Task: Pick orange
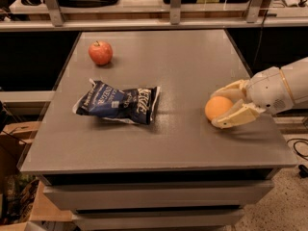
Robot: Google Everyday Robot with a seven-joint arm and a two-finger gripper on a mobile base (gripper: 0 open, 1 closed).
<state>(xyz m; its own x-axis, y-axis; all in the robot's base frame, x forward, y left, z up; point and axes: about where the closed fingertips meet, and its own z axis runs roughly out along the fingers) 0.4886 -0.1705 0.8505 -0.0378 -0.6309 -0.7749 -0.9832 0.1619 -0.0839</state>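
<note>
**1 orange bracketed, lift not yet made**

Most of the approach looks done. The gripper (213, 111) reaches in from the right edge of the bench (183, 143), and its 2 fingers (237, 118) stand apart, 1 on the far side of the orange (216, 107) and 1 on the near side. The near one lies just against the fruit. The orange rests on the bench near the right edge, so I judge that the squeeze and the lift are both left to do.

Well apart to the left, a blue snack bag (118, 102) lies flat near the middle of the bench. It is the only container up there. It looks closed, and its contents are hidden. A red apple (100, 52) sits at the far left, untouched. On the floor at the near left is a cardboard box (14, 143); I cannot tell what it holds.
</note>
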